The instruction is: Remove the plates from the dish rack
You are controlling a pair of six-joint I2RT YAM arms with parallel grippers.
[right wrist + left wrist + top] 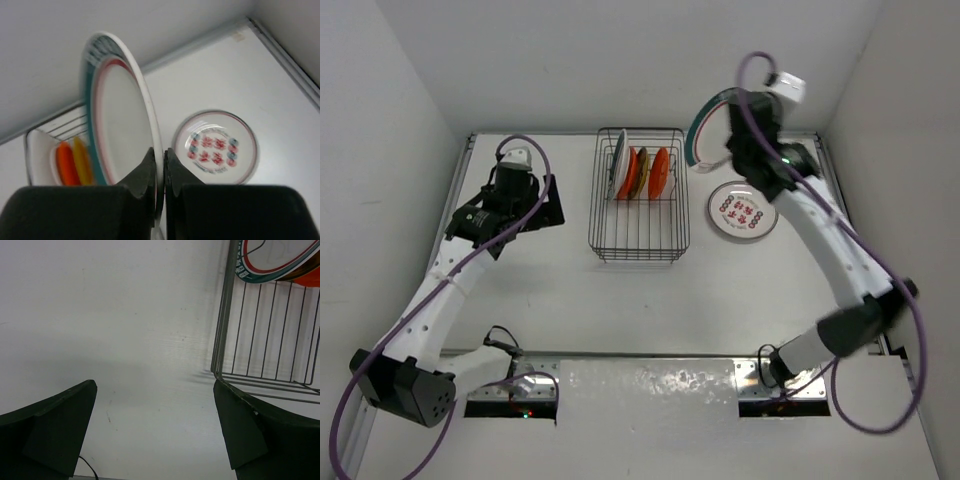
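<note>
- White with teal and red rim rings, the large round plate (pixel 120 125) is in the air and standing on edge. We have it in our right end effector (pixel 159 156), whose two dark fingers are pinched tight on the lower rim.
- From above, we see that plate held beyond the far-right corner of the dark wire dish rack (pixel 640 238), clear of its wires.
- The rack sits at the far middle of the white surface (pixel 520 290), and four plates stand upright in the slots at its far end.
- We count, left to right, a white teal-rimmed plate (pixel 619 160), a small orange plate (pixel 629 176), a yellowish plate (pixel 642 172) and a second orange plate (pixel 660 172).
- Right of the rack and not touching it, a round white plate with red and blue markings (pixel 743 211) lies flat on the surface.
- Our left end effector (pixel 155 425) hangs over bare surface near the rack's left side. Its jaws are spread wide with nothing between them.
</note>
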